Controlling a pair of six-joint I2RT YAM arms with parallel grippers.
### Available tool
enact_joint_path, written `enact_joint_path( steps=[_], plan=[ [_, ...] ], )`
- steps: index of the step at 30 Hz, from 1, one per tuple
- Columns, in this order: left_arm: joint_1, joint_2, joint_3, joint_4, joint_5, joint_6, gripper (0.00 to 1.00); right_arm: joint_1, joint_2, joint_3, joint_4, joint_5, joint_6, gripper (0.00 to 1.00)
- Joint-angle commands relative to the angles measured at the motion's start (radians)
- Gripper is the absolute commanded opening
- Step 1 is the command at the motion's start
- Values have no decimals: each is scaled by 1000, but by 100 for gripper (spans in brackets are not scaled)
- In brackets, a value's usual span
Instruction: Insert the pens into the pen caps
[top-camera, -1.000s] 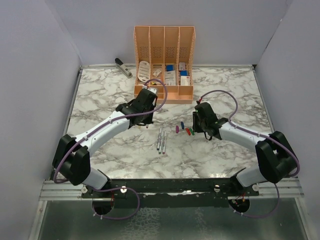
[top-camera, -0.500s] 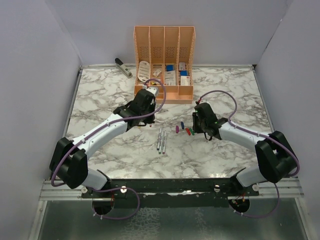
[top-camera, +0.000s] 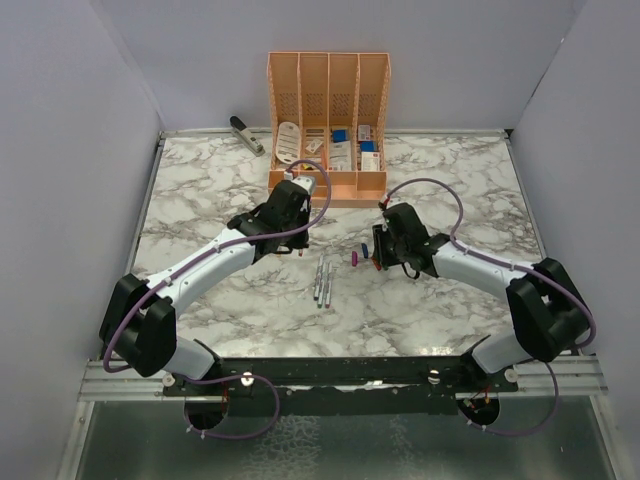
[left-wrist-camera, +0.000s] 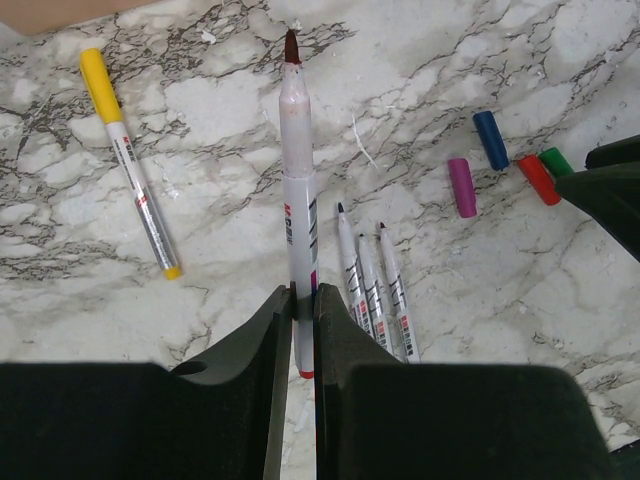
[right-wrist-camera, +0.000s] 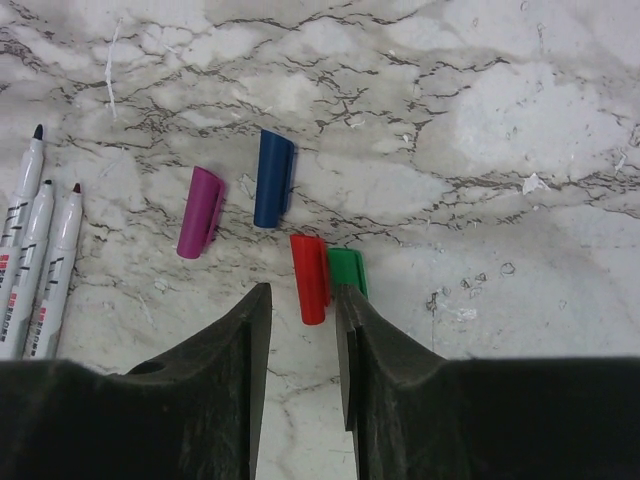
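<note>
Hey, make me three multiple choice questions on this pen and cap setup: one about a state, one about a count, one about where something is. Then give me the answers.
1. The left gripper is: A. open and empty; B. shut on a pen; C. shut on a cap.
2. Uncapped pens lying side by side on the table: A. one; B. five; C. three.
3. The red cap lies: A. between the right gripper's open fingers; B. on the held pen's tip; C. against the three pens.

Answers: 1 B, its fingers pinch the barrel. 2 C, both wrist views show three barrels together. 3 A, the right wrist view shows a finger on either side of it.
</note>
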Motion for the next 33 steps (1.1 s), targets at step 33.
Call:
enact_joint_path(
  steps=[33],
  plan=[
    [32,32,-2,22,42,-7,0,18,166,72,14,-49,-17,34]
  ],
)
